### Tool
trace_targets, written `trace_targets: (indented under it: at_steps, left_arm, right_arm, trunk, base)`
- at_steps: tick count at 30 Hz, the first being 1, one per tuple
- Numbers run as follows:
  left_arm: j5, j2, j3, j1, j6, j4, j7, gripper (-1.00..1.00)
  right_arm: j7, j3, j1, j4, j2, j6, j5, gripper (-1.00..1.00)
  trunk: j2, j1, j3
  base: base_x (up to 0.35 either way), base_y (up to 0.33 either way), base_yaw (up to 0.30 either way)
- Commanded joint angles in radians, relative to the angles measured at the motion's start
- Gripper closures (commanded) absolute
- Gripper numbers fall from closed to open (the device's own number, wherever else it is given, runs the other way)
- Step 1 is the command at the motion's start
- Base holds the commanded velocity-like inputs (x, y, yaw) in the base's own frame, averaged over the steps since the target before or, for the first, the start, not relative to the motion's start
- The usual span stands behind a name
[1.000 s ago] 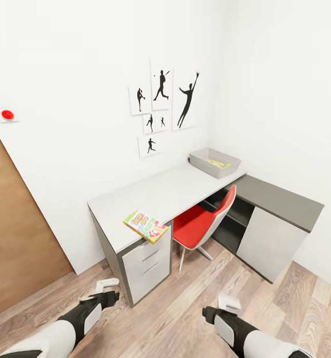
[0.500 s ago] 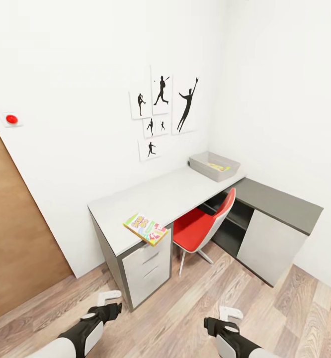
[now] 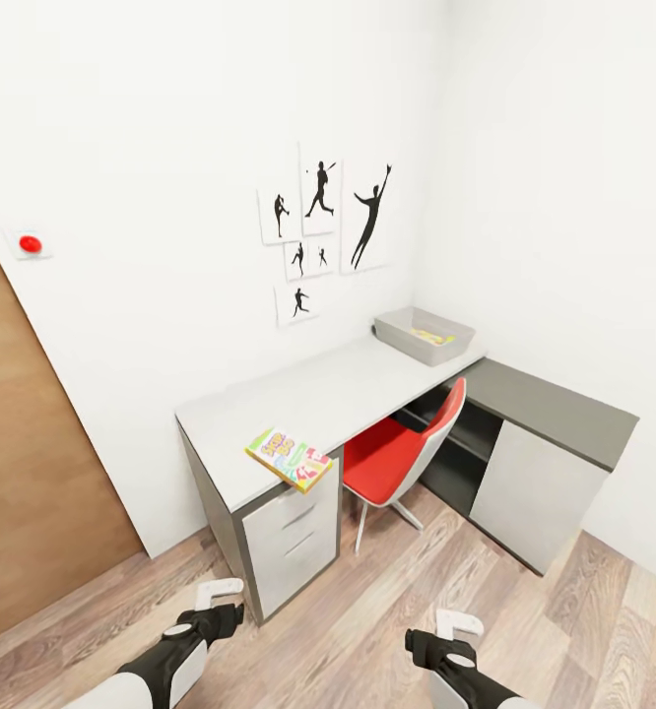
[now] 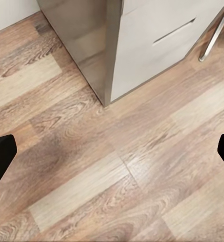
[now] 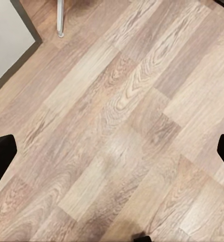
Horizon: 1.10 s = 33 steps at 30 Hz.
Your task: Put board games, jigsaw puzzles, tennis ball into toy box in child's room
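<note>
The toy box [image 3: 425, 335] sits at the far end of the pale tabletop [image 3: 318, 394] by the corner wall, something yellow inside it, and against the earlier frame the whole view has drawn back a little. A board game [image 3: 289, 458] overhangs the near edge above the drawers [image 3: 291, 537], a red chair [image 3: 407, 448] tucked beside. Left tool [image 3: 217, 594] and right tool [image 3: 459, 623] hang over the wood floor [image 3: 387, 611], fingers apart, empty.
</note>
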State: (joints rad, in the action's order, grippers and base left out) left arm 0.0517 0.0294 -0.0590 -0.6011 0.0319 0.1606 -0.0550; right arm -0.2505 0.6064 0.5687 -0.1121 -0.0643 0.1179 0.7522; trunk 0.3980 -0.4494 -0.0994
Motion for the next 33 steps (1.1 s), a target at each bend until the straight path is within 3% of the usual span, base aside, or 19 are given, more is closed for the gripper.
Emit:
trace_targets:
  at_steps: [1,33]
  left_arm:
    - [0.005,0.001,-0.005,-0.001,0.003,-0.001,0.000,-1.00]
    - [0.005,0.001,-0.005,0.000,0.004,-0.006,0.001,-1.00]
  right_arm:
    - [-0.003,0.009,0.001,0.000,0.000,0.002,0.010,-1.00]
    - [-0.011,0.004,0.001,0.001,-0.002,0.019,0.026,-1.00]
  trunk:
    - [0.002,-0.001,-0.001]
    - [0.002,-0.001,0.000]
  base:
    - [0.000,0.000,0.000]
    - [0.000,0.000,0.000]
